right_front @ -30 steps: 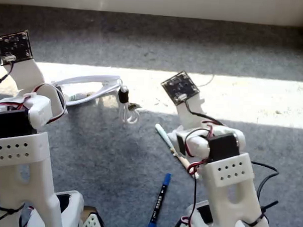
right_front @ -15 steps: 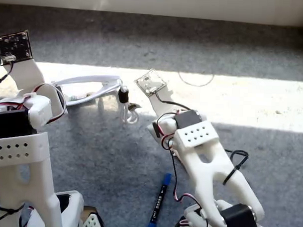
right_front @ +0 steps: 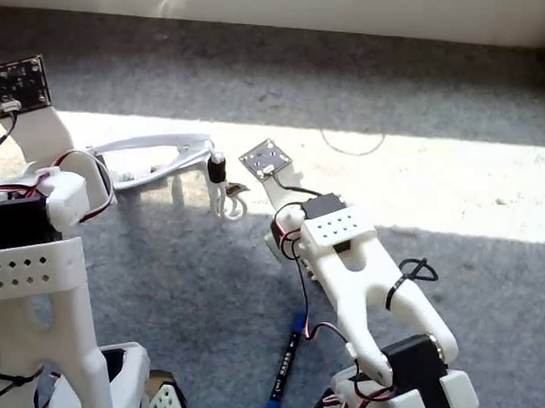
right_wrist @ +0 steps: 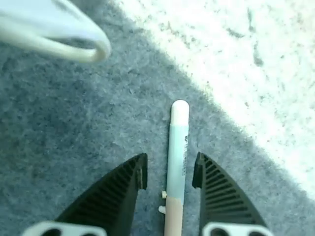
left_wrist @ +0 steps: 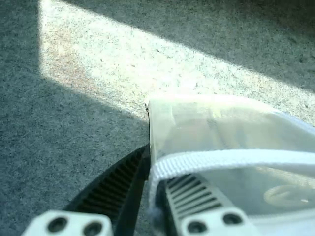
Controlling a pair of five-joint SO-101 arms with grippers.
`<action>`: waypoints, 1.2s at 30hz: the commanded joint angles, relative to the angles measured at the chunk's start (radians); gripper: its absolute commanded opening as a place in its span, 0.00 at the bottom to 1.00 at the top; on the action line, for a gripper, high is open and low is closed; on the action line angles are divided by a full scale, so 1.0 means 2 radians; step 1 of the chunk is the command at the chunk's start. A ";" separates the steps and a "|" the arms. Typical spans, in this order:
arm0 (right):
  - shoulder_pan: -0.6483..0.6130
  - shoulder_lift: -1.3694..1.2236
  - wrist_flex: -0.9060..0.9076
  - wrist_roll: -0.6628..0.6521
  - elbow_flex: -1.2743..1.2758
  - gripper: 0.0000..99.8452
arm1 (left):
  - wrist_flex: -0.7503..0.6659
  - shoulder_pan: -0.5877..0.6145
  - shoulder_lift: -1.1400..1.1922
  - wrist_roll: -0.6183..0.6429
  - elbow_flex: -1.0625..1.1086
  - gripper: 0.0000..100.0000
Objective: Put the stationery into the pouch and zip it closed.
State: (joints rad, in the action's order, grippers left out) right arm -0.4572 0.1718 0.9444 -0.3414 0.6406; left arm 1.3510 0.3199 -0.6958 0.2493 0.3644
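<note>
My left gripper [left_wrist: 153,169] is shut on the edge of the clear pouch [left_wrist: 221,132], pinching it just under its white webbing strip. From above, the pouch [right_front: 153,155] hangs off the carpet at the left, its pull ring [right_front: 229,204] dangling. A white pen [right_wrist: 177,147] lies on the carpet between the fingers of my right gripper [right_wrist: 170,172], which is open and straddles it without touching. The right arm [right_front: 342,251] leans low over that pen. A blue pen [right_front: 288,361] lies near the front, between the two arm bases.
Grey carpet covers the floor, with a bright band of sunlight [right_front: 435,178] across the middle. A thin loop of wire [right_front: 351,142] lies in the sunlit part. The pouch's ring [right_wrist: 74,42] hangs close beside the right gripper.
The right arm has tipped forward and down, bringing its open gripper over the white pen. The left arm and the pouch have barely shifted.
</note>
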 commanded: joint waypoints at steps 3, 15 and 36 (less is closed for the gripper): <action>-0.006 -0.016 -0.035 0.005 -0.007 0.15 | -0.013 0.010 -0.015 0.002 -0.010 0.00; -0.006 -0.056 -0.069 0.005 -0.004 0.15 | -0.013 0.010 -0.015 0.003 -0.010 0.00; -0.002 0.032 -0.003 0.004 -0.003 0.01 | -0.008 -0.015 -0.016 0.003 -0.010 0.00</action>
State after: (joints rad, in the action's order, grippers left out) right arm -0.4572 0.1320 0.8938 -0.3399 0.6406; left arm 1.3510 0.3184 -0.6958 0.2493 0.3644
